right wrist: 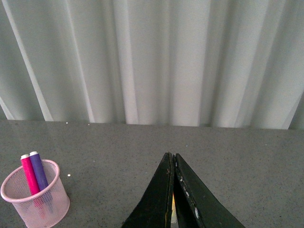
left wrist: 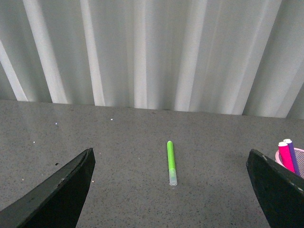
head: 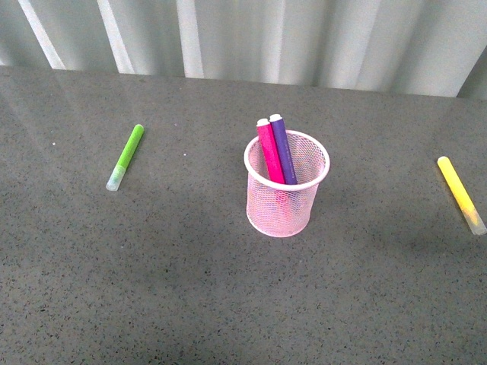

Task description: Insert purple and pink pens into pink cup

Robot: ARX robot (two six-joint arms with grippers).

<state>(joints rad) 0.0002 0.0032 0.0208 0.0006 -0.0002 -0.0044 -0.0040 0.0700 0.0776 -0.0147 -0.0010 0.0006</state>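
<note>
pens: 2, dark purple marker pen [head: 283, 148] and magenta-pink marker pen [head: 269, 151], in the cup
cup: 1 pale pink wire-mesh cup [head: 285, 199], upright
pen axis: near upright, tops lean back-left
left fingers [left wrist: 171, 190]: spread wide, empty
right fingers [right wrist: 172, 190]: pressed together; whether they pinch anything I cannot tell

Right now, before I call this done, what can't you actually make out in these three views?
- Lower ends of the magenta-pink marker and dark purple marker: blurred behind the pale pink wire-mesh cup; front view.
- Pink cup: cut off by the frame edge and a left gripper finger; left wrist view.
- Right gripper tips: a pale sliver shows there, too small to identify; right wrist view.
- Yellow marker: cap end nearly at the front view's edge.
</note>
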